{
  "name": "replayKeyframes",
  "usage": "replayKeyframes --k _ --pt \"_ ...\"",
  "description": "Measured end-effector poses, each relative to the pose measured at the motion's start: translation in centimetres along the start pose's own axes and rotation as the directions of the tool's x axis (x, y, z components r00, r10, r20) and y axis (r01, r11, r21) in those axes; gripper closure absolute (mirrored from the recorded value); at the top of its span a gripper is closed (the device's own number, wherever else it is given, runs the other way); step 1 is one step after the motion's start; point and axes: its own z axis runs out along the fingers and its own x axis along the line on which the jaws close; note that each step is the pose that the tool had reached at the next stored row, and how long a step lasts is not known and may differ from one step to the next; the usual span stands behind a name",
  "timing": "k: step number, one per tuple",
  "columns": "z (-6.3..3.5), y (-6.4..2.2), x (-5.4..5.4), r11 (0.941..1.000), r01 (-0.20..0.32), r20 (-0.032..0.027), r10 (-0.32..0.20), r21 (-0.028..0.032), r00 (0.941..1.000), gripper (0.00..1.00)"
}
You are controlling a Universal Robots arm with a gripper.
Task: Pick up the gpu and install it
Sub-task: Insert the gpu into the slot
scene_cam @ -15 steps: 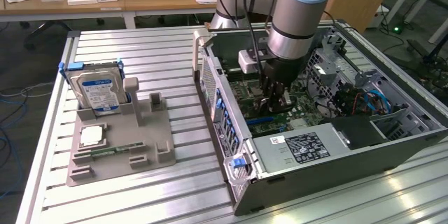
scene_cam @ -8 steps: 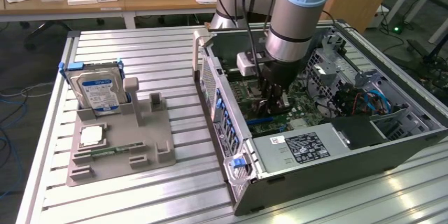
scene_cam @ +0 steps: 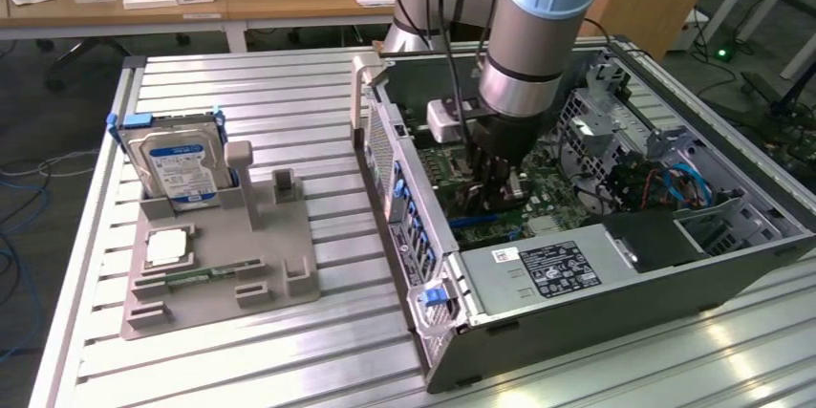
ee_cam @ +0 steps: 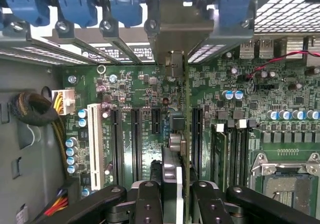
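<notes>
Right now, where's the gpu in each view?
Exterior view: gpu edge-on below the gripper, inside the open computer case, over the motherboard.
Wrist view: gpu runs up the middle between the jaws, bracket at the rear slots.
Shared landmark: the green motherboard.

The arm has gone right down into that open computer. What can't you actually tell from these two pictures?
- Exterior view: the gripper and the gpu merge into one dark shape beneath the arm.
- Wrist view: the gpu stands edge-on over the motherboard, with its lower edge hidden by itself, so whether it is seated cannot be told.
- Exterior view: the label on the hard drive is too small to read.
</notes>
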Motion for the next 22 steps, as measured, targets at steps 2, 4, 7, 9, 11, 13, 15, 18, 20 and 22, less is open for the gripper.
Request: replayKeyframes --k 2,4,7,9,11,13,15,18,20,22 --pt "0.15 0.03 0.00 1.0000 0.000 0.0000 0.000 0.0000 1.0000 0.72" --pt "0.33 0.04 0.00 1.0000 0.000 0.0000 0.000 0.0000 1.0000 0.72" --pt "0.60 0.07 0.00 1.0000 0.000 -0.0001 0.000 0.0000 1.0000 0.72" --pt "0.78 0.08 0.00 1.0000 0.000 0.0000 0.000 0.0000 1.0000 0.72" --pt "0.80 0.09 0.00 1.0000 0.000 -0.0001 0.000 -0.0001 1.0000 0.72" --pt "0.80 0.09 0.00 1.0000 0.000 -0.0002 0.000 -0.0001 1.0000 0.72" --pt "0.81 0.08 0.00 1.0000 0.000 -0.0001 0.000 0.0000 1.0000 0.72" --pt "0.82 0.10 -0.18 1.0000 0.000 0.0000 0.000 0.0000 1.0000 0.72" --pt "0.83 0.09 -0.23 1.0000 0.000 0.0000 0.000 0.0000 1.0000 0.72" --pt "0.82 0.09 -0.23 1.0000 0.000 -0.0002 0.000 0.0000 1.0000 0.72"
